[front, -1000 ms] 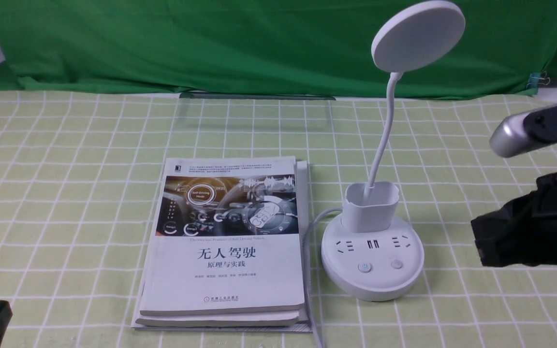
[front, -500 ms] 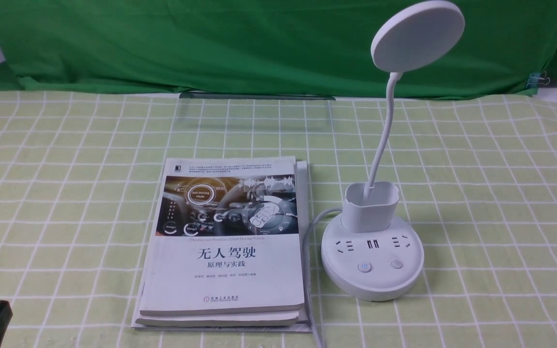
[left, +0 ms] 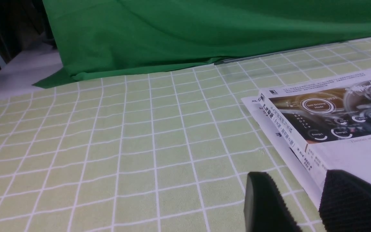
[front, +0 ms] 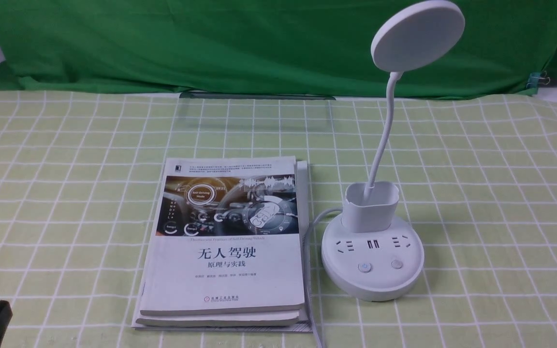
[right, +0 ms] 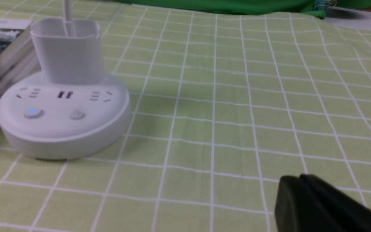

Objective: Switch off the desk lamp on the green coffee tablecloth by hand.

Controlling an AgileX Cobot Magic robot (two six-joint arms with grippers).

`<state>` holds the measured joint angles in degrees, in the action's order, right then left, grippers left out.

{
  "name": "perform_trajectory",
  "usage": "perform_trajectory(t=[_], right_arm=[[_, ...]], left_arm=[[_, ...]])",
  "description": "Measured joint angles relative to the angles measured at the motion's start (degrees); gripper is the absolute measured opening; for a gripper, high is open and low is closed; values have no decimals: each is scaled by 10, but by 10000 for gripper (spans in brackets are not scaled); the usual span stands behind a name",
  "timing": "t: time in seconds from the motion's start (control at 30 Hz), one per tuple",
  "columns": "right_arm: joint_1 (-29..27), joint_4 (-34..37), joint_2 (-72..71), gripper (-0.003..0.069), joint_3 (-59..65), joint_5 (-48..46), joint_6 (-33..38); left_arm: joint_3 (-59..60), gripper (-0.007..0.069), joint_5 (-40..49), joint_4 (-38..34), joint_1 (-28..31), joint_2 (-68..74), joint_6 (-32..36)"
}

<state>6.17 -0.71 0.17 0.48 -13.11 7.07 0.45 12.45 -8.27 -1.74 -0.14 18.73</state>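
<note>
The white desk lamp stands on the green coffee tablecloth [front: 501,193], right of centre. Its disc head [front: 417,35] is raised on a thin bent neck above the cup holder [front: 371,207] and round base [front: 372,285]. The base has sockets and two buttons; the left button [front: 364,267] glows faint blue. In the right wrist view the base [right: 63,135] and lit button [right: 32,112] lie well away from my right gripper [right: 296,180], which is shut and empty. The right arm is out of the front view. My left gripper [left: 296,183] is open and empty left of the book.
A stack of books [front: 225,241] lies left of the lamp base, its edge well away from the left gripper's fingers [left: 349,199]. The lamp's white cord [front: 310,232] runs between books and base. A dark green backdrop [front: 211,43] hangs behind.
The right arm, seen at the right edge of the front view one second ago, has pulled back out of that view. The lamp, books and left gripper have not moved.
</note>
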Motion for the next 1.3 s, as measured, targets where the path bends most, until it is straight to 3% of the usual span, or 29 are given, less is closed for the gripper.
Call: perform_trajectory(t=[0.57,1.3], right_arm=[[0,-1,0,43,0,-1,1],[0,-1,0,108,0,-1,0]], left_arm=[[0,242,0,0,0,0,0],[0,242,0,0,0,0,0]])
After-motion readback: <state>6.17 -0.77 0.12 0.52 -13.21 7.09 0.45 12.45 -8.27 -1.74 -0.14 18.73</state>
